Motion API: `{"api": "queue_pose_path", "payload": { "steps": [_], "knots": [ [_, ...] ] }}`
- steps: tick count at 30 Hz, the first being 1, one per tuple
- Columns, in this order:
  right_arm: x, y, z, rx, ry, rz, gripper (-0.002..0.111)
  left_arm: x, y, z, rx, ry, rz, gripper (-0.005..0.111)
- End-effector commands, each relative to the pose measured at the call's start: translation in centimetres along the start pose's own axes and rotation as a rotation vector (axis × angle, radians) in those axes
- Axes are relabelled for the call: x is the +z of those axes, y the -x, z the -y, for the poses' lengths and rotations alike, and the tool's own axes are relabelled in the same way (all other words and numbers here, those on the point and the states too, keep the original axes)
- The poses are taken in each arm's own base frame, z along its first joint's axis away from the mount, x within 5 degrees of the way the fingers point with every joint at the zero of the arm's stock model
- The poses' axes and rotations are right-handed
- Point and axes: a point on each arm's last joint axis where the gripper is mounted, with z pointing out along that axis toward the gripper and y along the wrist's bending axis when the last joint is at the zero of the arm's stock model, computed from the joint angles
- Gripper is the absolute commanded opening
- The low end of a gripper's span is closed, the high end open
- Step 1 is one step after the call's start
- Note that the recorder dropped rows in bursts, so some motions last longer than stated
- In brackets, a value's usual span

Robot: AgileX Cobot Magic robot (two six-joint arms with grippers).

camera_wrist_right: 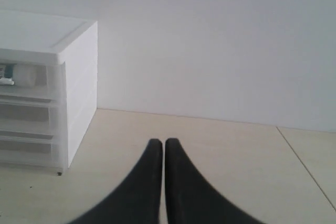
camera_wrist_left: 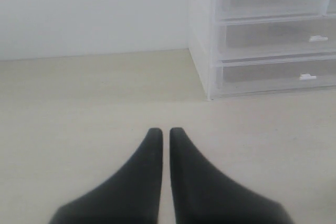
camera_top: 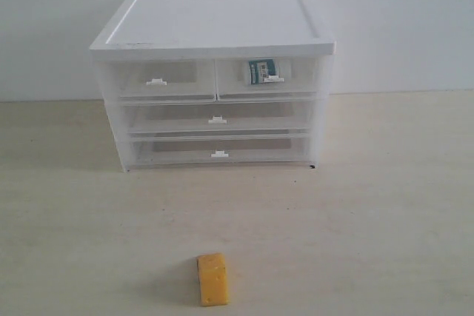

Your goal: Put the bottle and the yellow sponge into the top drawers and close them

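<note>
Inside the right top drawer, the bottle; on the table, well before the cabinet, the sponge.

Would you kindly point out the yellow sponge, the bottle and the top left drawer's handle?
yellow sponge (camera_top: 212, 280): exterior view, middle of its top face.
bottle (camera_top: 261, 71): exterior view, on its teal label.
top left drawer's handle (camera_top: 156, 81): exterior view, middle of the white tab.

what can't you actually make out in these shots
1. bottle: exterior view, blurred behind the frosted front of the right top drawer; label print too small to read.
2. bottle again: right wrist view, cut off by the frame edge.
3. yellow sponge: outside both wrist views.
4. left end effector, right end effector: outside the exterior view.
</note>
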Motion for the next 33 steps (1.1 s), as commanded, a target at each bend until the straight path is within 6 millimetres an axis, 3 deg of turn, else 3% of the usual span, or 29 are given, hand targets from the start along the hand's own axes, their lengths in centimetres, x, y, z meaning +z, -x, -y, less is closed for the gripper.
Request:
{"api": "queue_pose_path", "payload": {
  "steps": [1,12,18,33],
  "knots": [
    [-1.1,-2.6,-0.3,-0.013,-0.005,0.032,0.000,0.0,-0.1,0.1,-0.015,-0.011,0.004,0.004],
    [-1.7,-5.4,-0.7,0.037,0.004,0.005,0.000,0.0,0.0,0.1,-0.015,-0.011,0.006,0.004],
    [-1.6,-8.2,-0.8,0.097,-0.008,-0.056,0.000,0.0,0.0,0.1,-0.015,-0.011,0.006,0.004],
    [-1.7,-9.4,-0.9,0.104,-0.008,-0.183,0.000,0.0,-0.1,0.1,-0.015,-0.011,0.005,0.004]
  ]
}}
